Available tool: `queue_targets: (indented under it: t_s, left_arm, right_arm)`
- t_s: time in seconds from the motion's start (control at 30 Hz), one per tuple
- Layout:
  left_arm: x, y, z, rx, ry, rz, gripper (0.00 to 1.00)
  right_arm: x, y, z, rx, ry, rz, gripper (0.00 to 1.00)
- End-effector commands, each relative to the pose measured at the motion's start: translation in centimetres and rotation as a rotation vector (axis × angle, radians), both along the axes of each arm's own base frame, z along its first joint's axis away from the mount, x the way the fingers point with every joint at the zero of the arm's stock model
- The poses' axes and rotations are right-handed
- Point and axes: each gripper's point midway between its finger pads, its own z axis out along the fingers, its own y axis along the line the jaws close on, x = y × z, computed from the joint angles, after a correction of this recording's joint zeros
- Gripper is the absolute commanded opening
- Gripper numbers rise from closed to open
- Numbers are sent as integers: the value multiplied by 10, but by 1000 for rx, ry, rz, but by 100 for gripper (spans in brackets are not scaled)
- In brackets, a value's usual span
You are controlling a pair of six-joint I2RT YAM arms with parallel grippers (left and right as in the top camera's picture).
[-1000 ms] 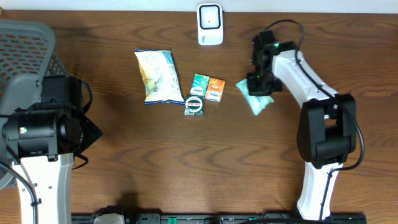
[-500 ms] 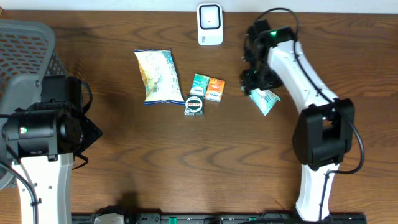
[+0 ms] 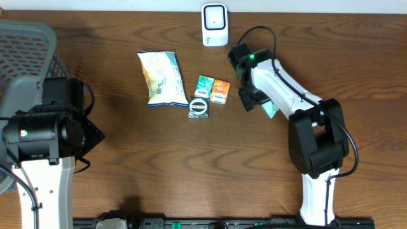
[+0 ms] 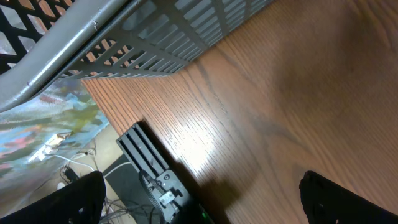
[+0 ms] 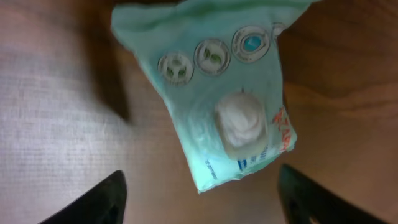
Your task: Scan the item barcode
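The right arm has swung left and the packet [image 3: 271,111] now lies loose on the worktop [image 3: 191,165], right of centre. The basket [image 3: 25,38] fills the back-left corner, its inside partly hidden. The scanner [image 3: 215,25] stands at the back edge, and bare wood spans the front. The right gripper [image 5: 199,208] has its jaws apart over the packet, and the left gripper [image 4: 202,202] has its jaws wide, holding nothing.

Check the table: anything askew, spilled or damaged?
Only the teal packet stands out: it lies crooked on the table, wrinkled at one end, loose under the right gripper, whose jaws stand open. No tear or spill shows. The chip bag, the small boxes and the scanner look tidy.
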Motion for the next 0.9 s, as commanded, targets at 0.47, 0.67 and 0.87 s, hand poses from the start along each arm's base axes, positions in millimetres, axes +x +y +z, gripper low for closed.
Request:
queue_targets:
  t_s: [0.47,0.67,0.87]
  left_arm:
    - [-2,1,1,1,-4,16,98]
    - [-2,1,1,1,-4,16,98]
    - [-2,1,1,1,-4,16,98]
  right_arm:
    - [-3,-5,-25,-45,-48,4,29]
    - [-2,-4,-25,-45,-52,6,37]
    - [6,-15,-17,-117,-99,9,46]
